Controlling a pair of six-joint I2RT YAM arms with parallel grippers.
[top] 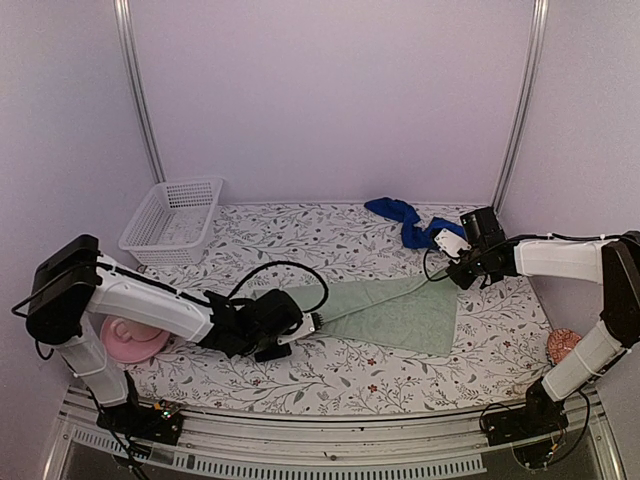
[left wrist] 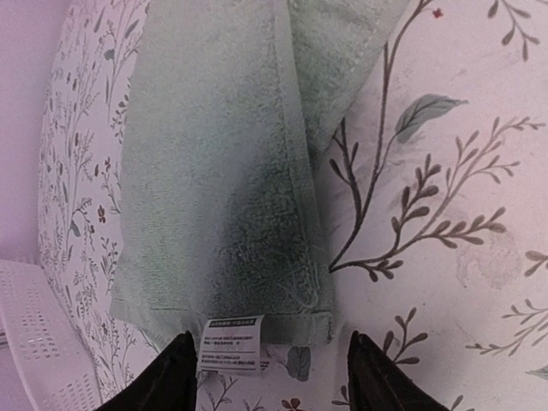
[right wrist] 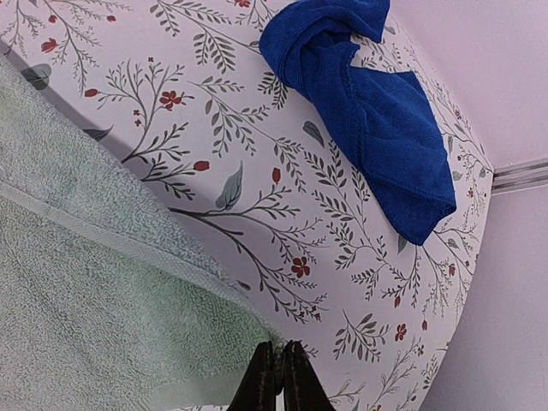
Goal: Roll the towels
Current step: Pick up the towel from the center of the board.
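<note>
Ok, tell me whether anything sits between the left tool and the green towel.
Nothing visible does. The left tool is open, its fingers flanking the green towel at its hemmed end. Only the towel's white label and bare floral tablecloth lie between them.

Green towel (top: pixel 400 312) partly folded over, blue towel (top: pixel 405 222) crumpled behind

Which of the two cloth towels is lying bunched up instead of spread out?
The royal-blue cloth towel, crumpled in a heap at the back. The pale sage-green cloth towel is only partly folded over.
</note>
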